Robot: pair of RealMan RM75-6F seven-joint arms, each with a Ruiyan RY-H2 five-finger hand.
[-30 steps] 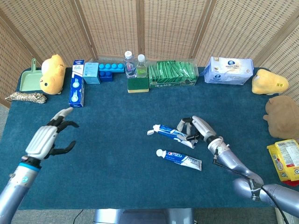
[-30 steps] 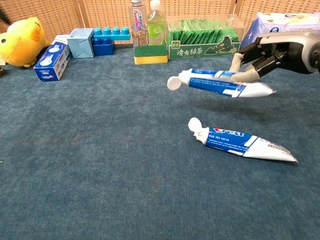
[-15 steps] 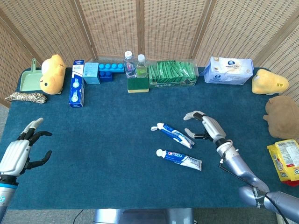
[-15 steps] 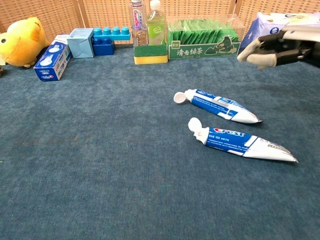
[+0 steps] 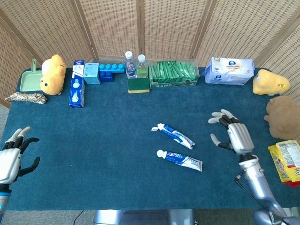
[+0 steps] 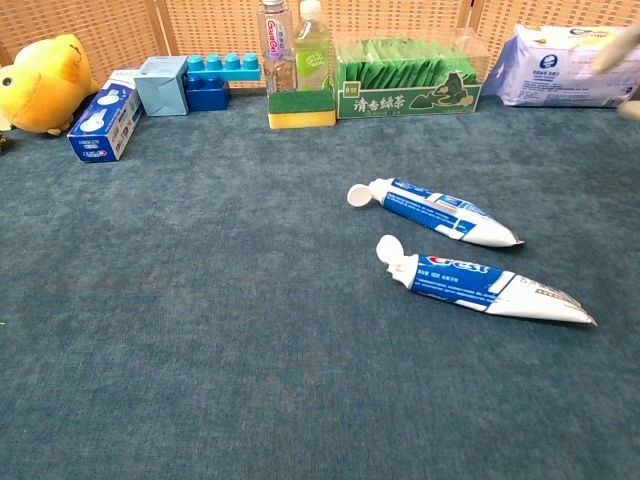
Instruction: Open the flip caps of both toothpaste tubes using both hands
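Two blue-and-white toothpaste tubes lie side by side on the blue cloth. The far tube (image 5: pixel 174 135) (image 6: pixel 440 211) and the near tube (image 5: pixel 182 160) (image 6: pixel 480 282) both have their white flip caps swung open, pointing left. My right hand (image 5: pixel 233 133) hovers to the right of the tubes, apart from them, fingers spread and empty; only its fingertips (image 6: pixel 615 45) show at the chest view's right edge. At the table's left edge is my left hand (image 5: pixel 13 155), fingers apart, holding nothing.
Along the back stand a yellow plush (image 5: pixel 51 74), blue boxes (image 5: pixel 77 89), toy blocks (image 5: pixel 110 70), two bottles (image 5: pixel 134 64) behind a sponge, a green packet box (image 5: pixel 172 75) and a tissue pack (image 5: pixel 229 71). Plush toys (image 5: pixel 270 83) and a snack bag (image 5: pixel 286 161) sit at right.
My right hand let go of the far tube, which now lies on the cloth, and pulled away to the right. My left hand drew back to the table's left edge.
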